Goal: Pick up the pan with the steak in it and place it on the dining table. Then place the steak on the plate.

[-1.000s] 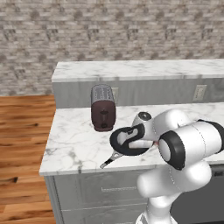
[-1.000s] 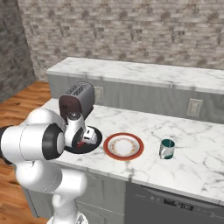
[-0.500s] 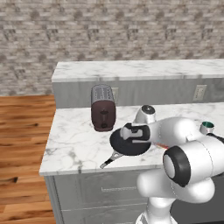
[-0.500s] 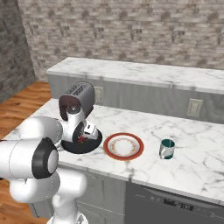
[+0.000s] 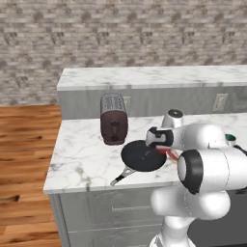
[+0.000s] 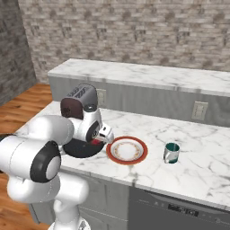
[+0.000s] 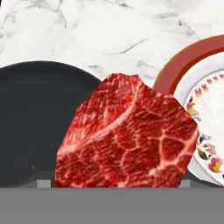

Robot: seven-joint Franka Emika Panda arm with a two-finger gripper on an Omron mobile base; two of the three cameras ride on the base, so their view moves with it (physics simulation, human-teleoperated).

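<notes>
Steak (image 7: 124,133) sits right in front of my hand camera, large in that view, marbled red, in front of the pan (image 7: 35,118) and the gap beside the plate (image 7: 205,109). My gripper (image 6: 104,136) is at the right rim of the pan, just short of the plate's near rim. The jaws stand wide; the steak lies between where the fingers would be, but the fingertips themselves are hidden behind it in the hand view, so I cannot tell whether the pads touch the meat or whether it is lifted off the pan. From the left base view a sliver of red shows under my hand at the pan's right edge. Pan rests on the table (image 5: 82,159), its handle pointing toward the front edge; plate lies just right of it, the rims close together, touching or not I cannot tell. A dark red toaster (image 5: 114,118) stands behind the pan, near its back rim. A green mug (image 6: 171,152) stands right of the plate, apart from it. The raised marble tier (image 6: 148,74) runs behind everything, with an outlet (image 6: 199,110) on its grey face.
</notes>
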